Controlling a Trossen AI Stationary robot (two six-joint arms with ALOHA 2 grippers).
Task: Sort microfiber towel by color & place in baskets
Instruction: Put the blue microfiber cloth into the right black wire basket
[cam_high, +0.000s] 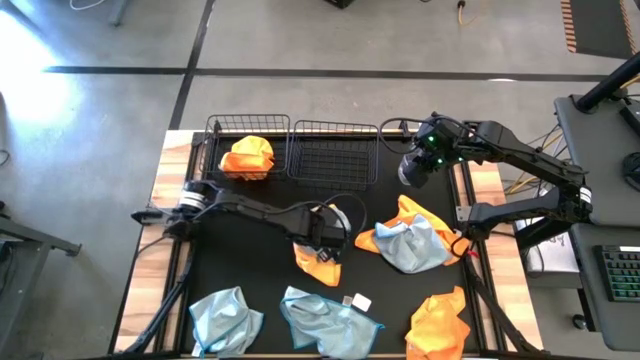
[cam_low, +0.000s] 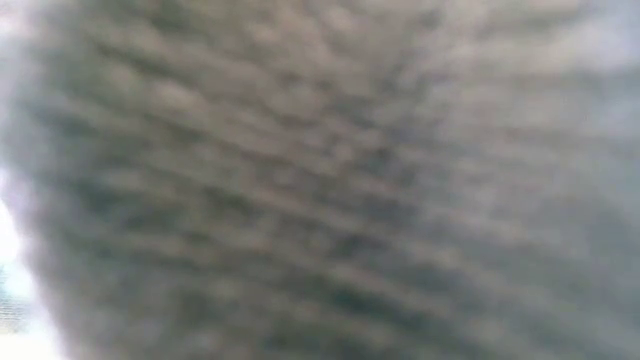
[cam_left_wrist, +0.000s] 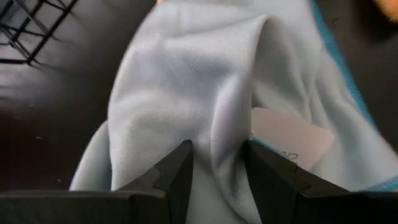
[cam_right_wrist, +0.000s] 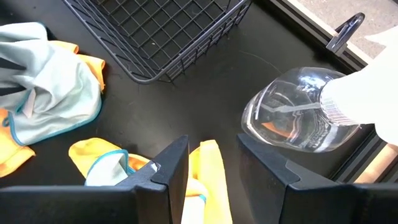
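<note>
Since the pale blue towel (cam_left_wrist: 186, 93) is bunched into a raised fold, that fold is the grab point. The towel lies on the black table (cam_high: 250, 250) near the centre, draped over an orange towel (cam_high: 410, 213). The left gripper (cam_left_wrist: 217, 149) is right over the blue towel, with that orange cloth (cam_high: 318, 264) under the wrist. Fingers are parted, one on each side of the fold, cloth filling the gap; it doesn't look clamped yet. The fold's long axis runs straight ahead along the fingers, so closing squeezes across it, which is good alignment.

The empty basket (cam_high: 333, 152) sits at the back of the table, ahead-left of the gripper. The other basket (cam_high: 215, 150), touching it on the left, already holds an orange towel (cam_high: 247, 157), so blue probably goes in the empty one.

The left arm is clearly nearer. The right gripper (cam_right_wrist: 212, 146) waits unclenched and empty at the back right, above a spray bottle (cam_right_wrist: 298, 118). The low view is blocked by blurred cloth.
</note>
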